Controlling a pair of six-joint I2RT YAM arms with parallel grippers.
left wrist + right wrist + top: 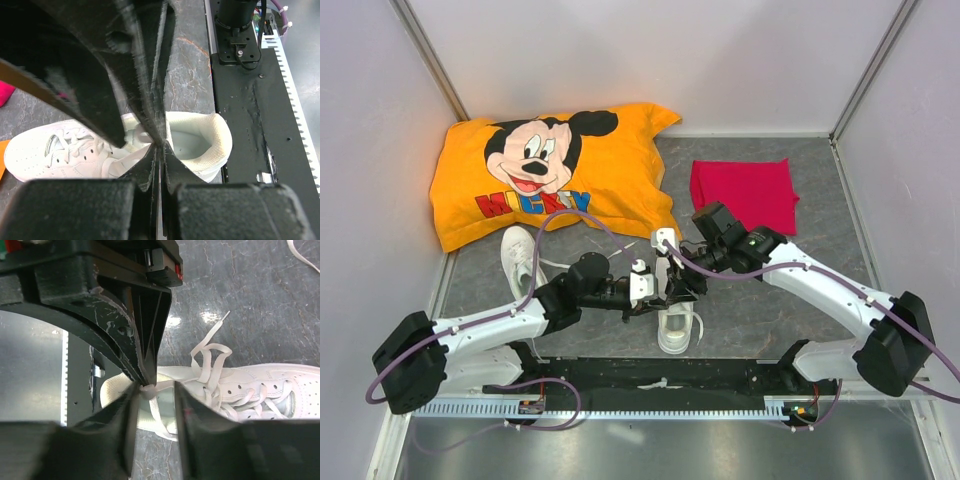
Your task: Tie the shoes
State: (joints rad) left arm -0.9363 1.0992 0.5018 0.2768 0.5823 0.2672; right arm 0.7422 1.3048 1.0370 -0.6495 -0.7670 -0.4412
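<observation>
Top view's not much help: both arms pile over the near shoe and hide its laces. From the wrist cams, the left gripper is clamped tight on a lace by the heel opening. The right gripper is half-open, straddling it without squeezing. The other shoe sits further left by the orange pillow. Grey stone-look table, pale walls.
</observation>
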